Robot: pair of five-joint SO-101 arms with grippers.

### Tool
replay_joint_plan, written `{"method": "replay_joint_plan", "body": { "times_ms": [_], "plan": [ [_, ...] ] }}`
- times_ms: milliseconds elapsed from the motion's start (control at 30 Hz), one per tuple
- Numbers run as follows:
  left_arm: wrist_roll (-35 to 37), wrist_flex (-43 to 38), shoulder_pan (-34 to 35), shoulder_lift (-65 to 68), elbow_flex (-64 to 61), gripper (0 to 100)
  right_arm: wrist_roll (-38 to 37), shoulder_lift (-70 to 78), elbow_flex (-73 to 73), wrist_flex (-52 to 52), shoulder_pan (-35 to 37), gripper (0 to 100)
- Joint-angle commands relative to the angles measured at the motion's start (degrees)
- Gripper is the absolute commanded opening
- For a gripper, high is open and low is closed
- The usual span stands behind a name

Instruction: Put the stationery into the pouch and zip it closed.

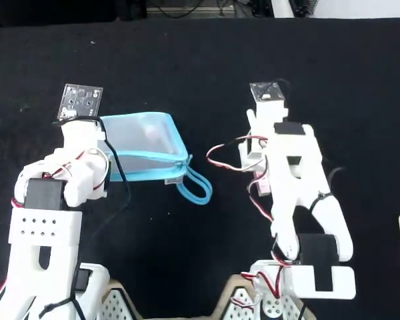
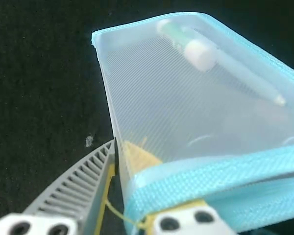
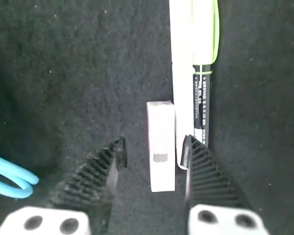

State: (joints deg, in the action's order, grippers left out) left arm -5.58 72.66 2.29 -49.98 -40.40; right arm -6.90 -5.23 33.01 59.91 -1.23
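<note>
While some of the stationery is already inside the pouch [image 1: 143, 148], I judge the task roughly half done. Through the translucent wall I note a pen [image 2: 245, 73] and a white capped cylinder [image 2: 201, 54] lying inside. An eraser [image 3: 160, 147], a white pen [image 3: 181, 73] and a green-and-black pen [image 3: 204, 98] lie outside on the desk [image 1: 187, 67], well apart from the pouch. Those three have to be loaded, and the zip then drawn shut; I cannot tell how far the zip stands open.

Left hand [image 2: 121, 154]: raised above the desk, at the pouch's end away from its blue loop [image 1: 197, 187]. It appears clamped on the pouch's edge, with one ribbed finger [image 2: 88, 181] against the outside and the other showing faintly through the wall.

Right hand [image 3: 154, 144]: pointed down at the desk with its fingers apart. They straddle the eraser without touching it, and one finger sits just beside the white pen.
</note>
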Motion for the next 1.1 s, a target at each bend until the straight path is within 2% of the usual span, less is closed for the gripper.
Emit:
{"method": "replay_joint_plan", "body": {
  "times_ms": [0, 400, 533, 1067],
  "plan": [
    [0.26, -0.09, -0.22, 0.35, -1.71, 3, 0.26, -0.75, -1.45, -1.23, -0.44, 17.4],
    [0.09, -0.53, -0.22, 0.35, -2.33, 3, -0.18, 9.27, -6.02, -1.93, -0.97, 17.4],
    [0.00, -0.53, -0.22, 0.35, -2.33, 3, -0.18, 11.91, -9.71, 2.11, -0.88, 17.4],
    [0.09, -0.53, -0.22, 0.35, -2.59, 3, -0.18, 13.76, -11.21, 3.43, -0.97, 17.5]
  ]
}}
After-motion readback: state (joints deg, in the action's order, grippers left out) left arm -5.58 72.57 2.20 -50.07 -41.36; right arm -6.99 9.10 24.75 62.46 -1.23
